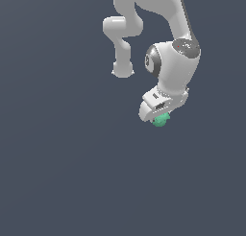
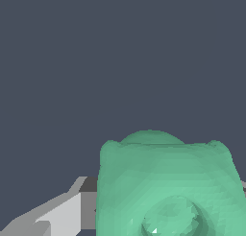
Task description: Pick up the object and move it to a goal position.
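Observation:
The object [image 1: 161, 119] is a small teal-green rounded lump that peeks out beneath the white hand of the arm in the exterior view. My gripper [image 1: 159, 118] is shut on it, and the hand covers most of the lump. In the wrist view the object [image 2: 166, 187] fills much of the frame, a bumpy green mass with a round dimple. One grey and white finger [image 2: 62, 213] presses against its side; the other finger is hidden behind the lump.
The white arm [image 1: 173, 62] reaches in from the top of the exterior view, with its base link [image 1: 122, 33] behind it. All around lies a plain dark grey-blue surface [image 1: 62, 158].

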Robot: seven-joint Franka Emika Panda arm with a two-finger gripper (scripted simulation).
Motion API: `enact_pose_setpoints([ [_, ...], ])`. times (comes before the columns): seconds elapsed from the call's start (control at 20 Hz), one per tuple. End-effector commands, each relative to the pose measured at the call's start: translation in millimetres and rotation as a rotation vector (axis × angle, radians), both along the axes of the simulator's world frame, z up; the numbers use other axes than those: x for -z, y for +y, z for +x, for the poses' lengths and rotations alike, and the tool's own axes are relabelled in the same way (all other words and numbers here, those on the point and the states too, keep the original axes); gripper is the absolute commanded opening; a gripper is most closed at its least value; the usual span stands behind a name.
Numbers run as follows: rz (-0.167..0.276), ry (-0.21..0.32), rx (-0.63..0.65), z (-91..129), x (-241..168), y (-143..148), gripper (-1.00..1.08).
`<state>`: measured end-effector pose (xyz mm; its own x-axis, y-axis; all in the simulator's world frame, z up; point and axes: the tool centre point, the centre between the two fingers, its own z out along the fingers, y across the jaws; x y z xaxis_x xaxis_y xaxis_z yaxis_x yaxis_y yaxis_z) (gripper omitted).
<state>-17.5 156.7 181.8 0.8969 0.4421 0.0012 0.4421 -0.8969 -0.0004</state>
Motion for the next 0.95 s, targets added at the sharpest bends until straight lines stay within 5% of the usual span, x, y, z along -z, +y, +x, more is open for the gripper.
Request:
enact_pose_setpoints([
  [0.0,0.0,0.001,0.0,8,-20,11,-1.0],
  [0.9,-0.001,0.001,0.001,36,-74,41,-1.0],
])
